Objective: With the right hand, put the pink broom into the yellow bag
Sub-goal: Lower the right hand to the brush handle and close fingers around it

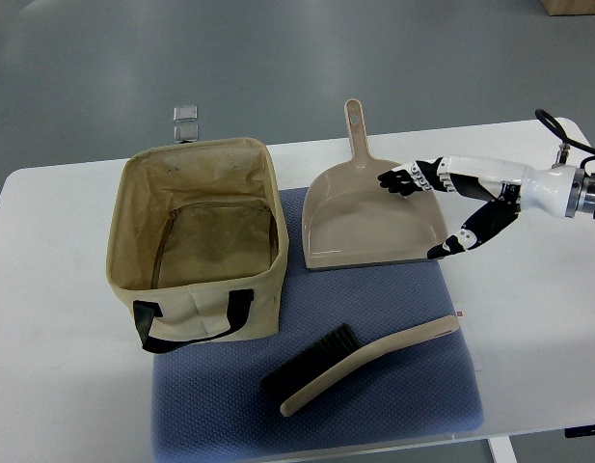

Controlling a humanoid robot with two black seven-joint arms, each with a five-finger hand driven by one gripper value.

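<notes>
A hand broom (365, 365) with a pale pinkish-beige handle and black bristles lies diagonally on the blue mat (393, 405), near its front edge. The yellow-beige fabric bag (196, 236) stands open at the left, with black handles on its front side. My right hand (434, 214) comes in from the right edge and hovers over the right part of a matching beige dustpan (365, 217). Its fingers are spread and hold nothing. The hand is well behind the broom, not touching it.
The dustpan lies behind the broom with its handle pointing away. A white table (538, 289) carries the mat. A small clear clip-like object (187, 121) sits behind the bag. The table's front edge runs close to the broom.
</notes>
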